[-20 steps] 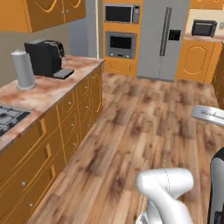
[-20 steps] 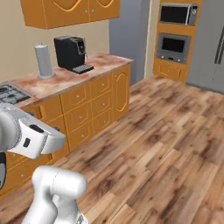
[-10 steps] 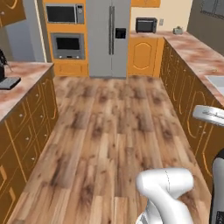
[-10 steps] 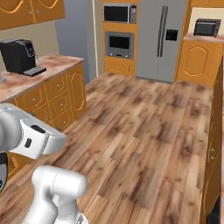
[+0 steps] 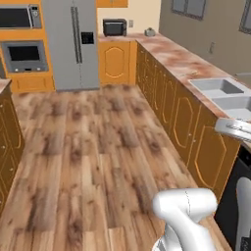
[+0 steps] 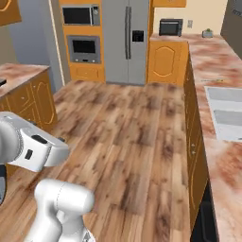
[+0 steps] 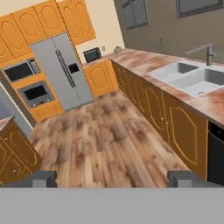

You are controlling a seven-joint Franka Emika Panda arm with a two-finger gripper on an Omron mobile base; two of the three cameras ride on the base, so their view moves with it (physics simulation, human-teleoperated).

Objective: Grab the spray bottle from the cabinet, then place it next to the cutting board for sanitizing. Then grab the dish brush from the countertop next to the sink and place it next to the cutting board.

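the two-finger hand [image 7: 112, 178] stands fully open, holding nothing. the double-basin grey steel sink [image 7: 192, 78] sits in the pinkish-red marbled stone worktop [image 7: 144, 59]; no spray bottle is identifiable. judged step: keep driving until the cabinet faces squarely before reaching.

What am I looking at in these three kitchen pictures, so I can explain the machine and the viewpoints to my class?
It is a computer-rendered kitchen with a white robot arm on a driving base. Two pictures come from cameras on the base, behind the arm to its left and right. The third looks along the gripper, whose two dark fingertips stand wide apart, holding nothing. On the right runs a marbled countertop with a double grey sink and faucet. At the far end stand a steel fridge, wall ovens and a small dark appliance.
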